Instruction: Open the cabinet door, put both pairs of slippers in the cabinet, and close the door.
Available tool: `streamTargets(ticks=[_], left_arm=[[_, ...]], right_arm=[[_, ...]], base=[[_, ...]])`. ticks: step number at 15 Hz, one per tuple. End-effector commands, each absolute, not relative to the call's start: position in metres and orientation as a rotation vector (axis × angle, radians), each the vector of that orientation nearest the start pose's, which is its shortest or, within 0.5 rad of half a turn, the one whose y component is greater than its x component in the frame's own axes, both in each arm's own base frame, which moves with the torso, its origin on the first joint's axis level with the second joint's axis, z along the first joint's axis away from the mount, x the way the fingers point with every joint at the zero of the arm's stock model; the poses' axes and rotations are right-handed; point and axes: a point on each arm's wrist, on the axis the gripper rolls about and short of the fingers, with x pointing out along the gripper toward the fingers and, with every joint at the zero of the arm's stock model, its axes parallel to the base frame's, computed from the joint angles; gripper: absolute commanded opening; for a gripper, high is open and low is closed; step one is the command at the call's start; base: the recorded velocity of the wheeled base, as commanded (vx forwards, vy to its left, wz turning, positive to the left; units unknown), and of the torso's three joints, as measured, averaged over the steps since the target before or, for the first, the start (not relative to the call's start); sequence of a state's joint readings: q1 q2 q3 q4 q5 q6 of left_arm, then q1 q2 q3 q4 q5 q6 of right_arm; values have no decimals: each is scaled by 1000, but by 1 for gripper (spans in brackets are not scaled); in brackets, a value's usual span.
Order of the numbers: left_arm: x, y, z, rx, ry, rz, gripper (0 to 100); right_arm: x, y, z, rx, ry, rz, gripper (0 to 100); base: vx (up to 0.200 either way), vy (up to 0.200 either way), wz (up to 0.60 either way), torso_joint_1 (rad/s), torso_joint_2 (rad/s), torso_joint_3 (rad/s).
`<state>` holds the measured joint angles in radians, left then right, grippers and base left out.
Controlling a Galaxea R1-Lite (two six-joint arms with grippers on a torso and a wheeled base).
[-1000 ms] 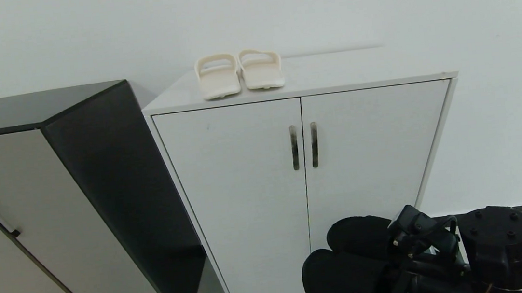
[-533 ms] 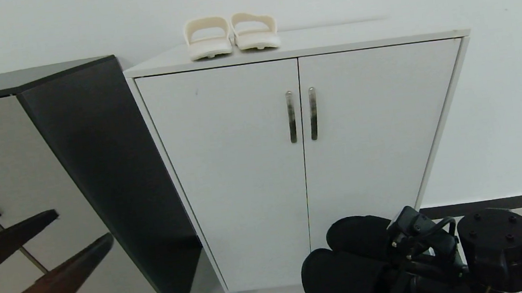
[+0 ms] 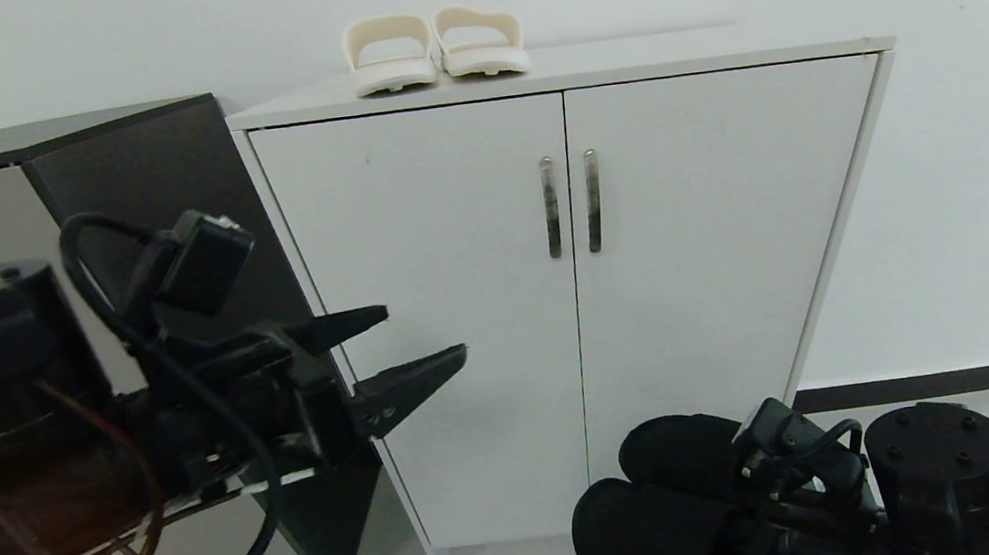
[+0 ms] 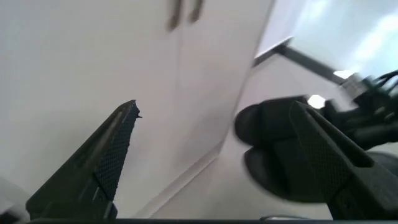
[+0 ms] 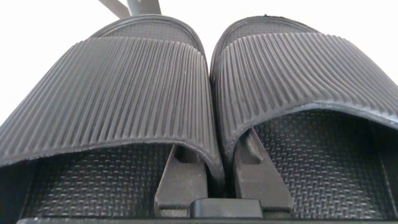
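Clamping black slippers [image 3: 665, 499], right pincer [image 5: 219, 177] near closed white cabinet [image 3: 452, 227].

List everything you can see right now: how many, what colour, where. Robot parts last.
white two-door cabinet: one, white, centre, against the wall, doors shut
metal bar handles: two, silver, where the doors meet
cream slide slippers: one pair, cream, on the cabinet's top
black ribbed slippers: one pair, black, low before the right door
dark cabinet with pale door: one, black and grey, left of the white cabinet
left gripper: one, black, open, before the left door
right gripper: one, black, shut on the black slippers
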<state>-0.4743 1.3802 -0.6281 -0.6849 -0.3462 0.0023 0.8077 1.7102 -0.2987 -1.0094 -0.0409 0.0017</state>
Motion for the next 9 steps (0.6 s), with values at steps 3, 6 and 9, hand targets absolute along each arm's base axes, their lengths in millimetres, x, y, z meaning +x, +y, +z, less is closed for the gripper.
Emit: streamTargets(ticks=[3,6,9], left_arm=[[232,-166,243,-51,50,-949,100],[251,-199,257,-137,97,-1058,100],[269,-216,260,-196,170,-1133,100]], right_arm=[[166,172,94,-170,385,755,0],[167,174,90,-177,401,757,0],[168,174,92,-169,382,757,0]], base=[[0,0,0,0,0,0],[0,0,0,0,0,0],[0,0,0,0,0,0]])
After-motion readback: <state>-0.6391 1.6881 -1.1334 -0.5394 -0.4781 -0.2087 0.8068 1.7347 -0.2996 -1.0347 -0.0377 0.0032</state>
